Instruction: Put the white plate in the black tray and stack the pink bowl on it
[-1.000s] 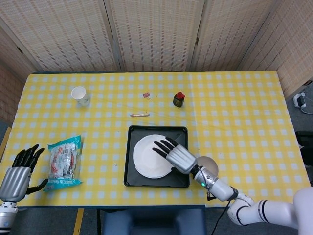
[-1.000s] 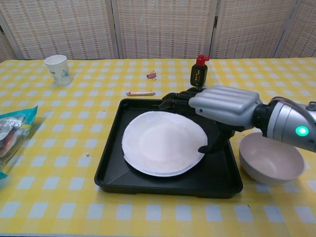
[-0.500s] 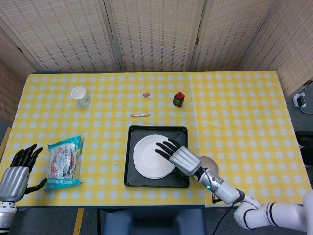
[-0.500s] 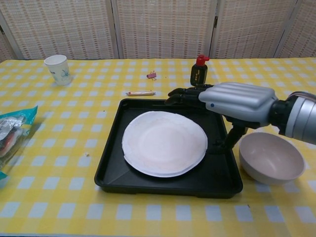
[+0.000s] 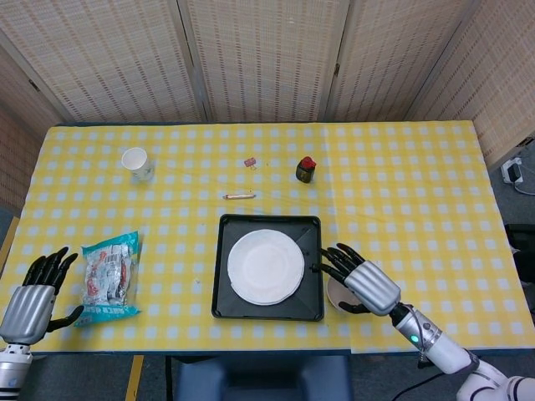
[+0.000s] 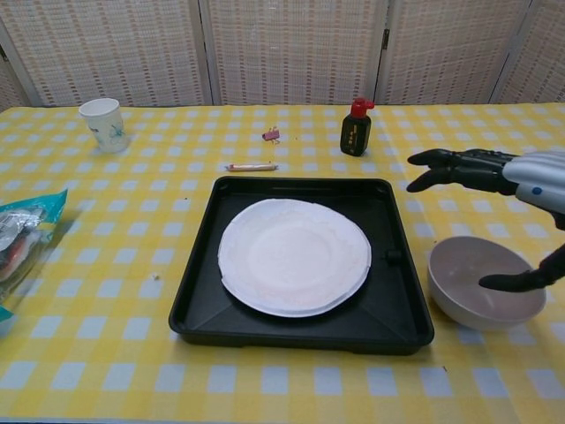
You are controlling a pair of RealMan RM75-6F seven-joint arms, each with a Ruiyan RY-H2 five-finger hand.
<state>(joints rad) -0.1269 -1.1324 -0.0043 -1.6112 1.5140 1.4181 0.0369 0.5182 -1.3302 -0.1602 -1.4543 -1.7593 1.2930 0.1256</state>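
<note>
The white plate (image 5: 265, 266) (image 6: 294, 255) lies flat inside the black tray (image 5: 227, 306) (image 6: 402, 318), near its middle. The pink bowl (image 6: 485, 283) (image 5: 337, 293) stands upright on the tablecloth just right of the tray. My right hand (image 5: 361, 281) (image 6: 505, 180) hovers over the bowl, open and holding nothing, with its fingers (image 6: 446, 167) spread and its thumb low by the bowl's rim. My left hand (image 5: 35, 294) rests open at the table's front left corner, seen only in the head view.
A snack packet (image 5: 109, 278) (image 6: 19, 234) lies at the left. Further back are a paper cup (image 5: 137, 163) (image 6: 102, 123), a thin stick (image 5: 238, 196) (image 6: 252, 166), a small pink clip (image 6: 271, 135) and a dark bottle with a red cap (image 5: 306, 170) (image 6: 355, 130).
My right hand has drawn back off the plate and tray to the right, now above the pink bowl. The plate stays in the tray. My left hand barely moved.
</note>
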